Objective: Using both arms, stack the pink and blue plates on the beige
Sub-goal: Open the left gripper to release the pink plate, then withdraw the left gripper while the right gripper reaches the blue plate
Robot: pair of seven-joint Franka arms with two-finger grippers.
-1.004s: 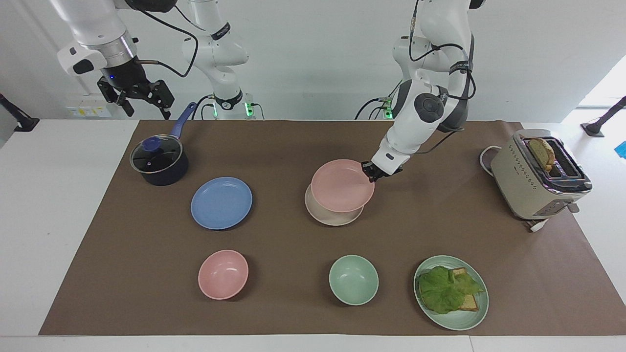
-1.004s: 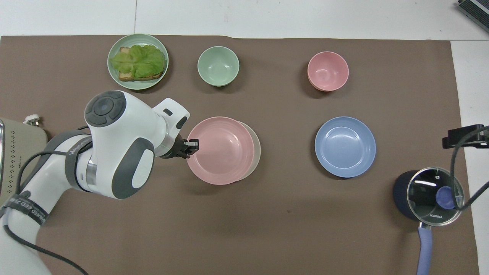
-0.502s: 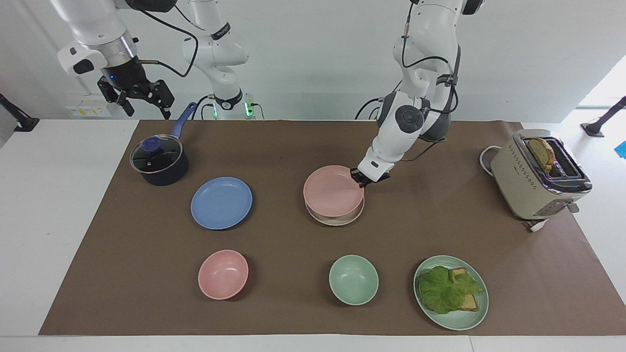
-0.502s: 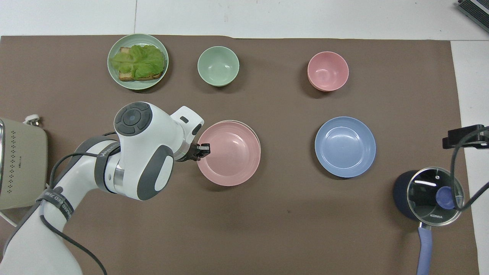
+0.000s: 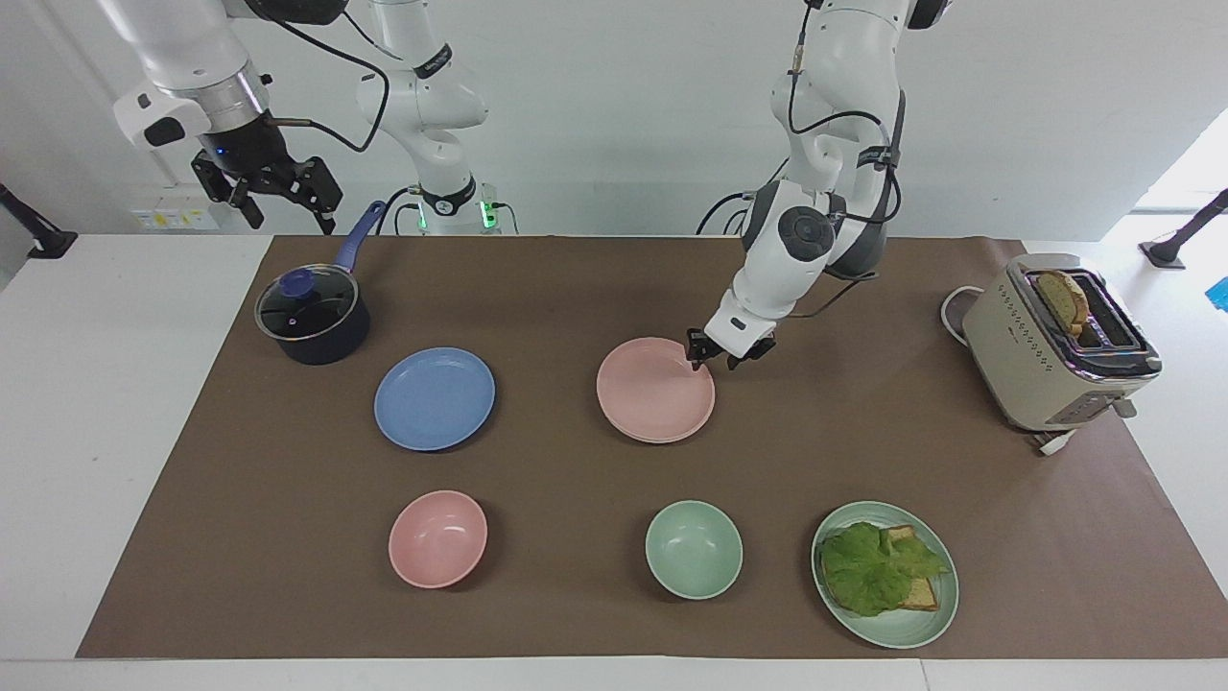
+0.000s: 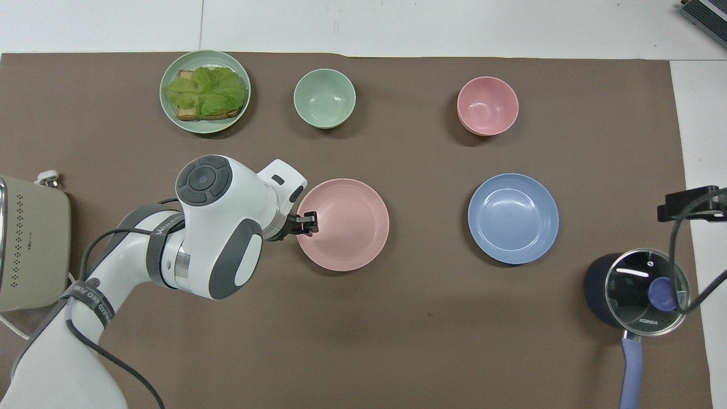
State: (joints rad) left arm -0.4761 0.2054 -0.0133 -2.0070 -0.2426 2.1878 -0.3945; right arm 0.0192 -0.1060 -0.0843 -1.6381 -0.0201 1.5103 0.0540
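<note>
The pink plate (image 5: 655,389) (image 6: 343,224) lies flat on the beige plate (image 5: 658,440), which it covers almost wholly; only a thin pale edge shows beneath it in the facing view. My left gripper (image 5: 718,361) (image 6: 309,222) is open at the pink plate's rim, on the side toward the left arm's end of the table, and holds nothing. The blue plate (image 5: 434,398) (image 6: 513,218) lies alone on the mat toward the right arm's end. My right gripper (image 5: 288,217) waits open, raised beside the pot.
A dark pot with a glass lid (image 5: 312,317) stands near the right arm's base. A pink bowl (image 5: 437,537), a mint bowl (image 5: 693,549) and a mint plate with lettuce and bread (image 5: 885,574) line the edge farthest from the robots. A toaster (image 5: 1055,341) stands at the left arm's end.
The left gripper brought the pink plate over the beige plate, set it down squarely on it, then opened and let go. The right arm has not moved.
</note>
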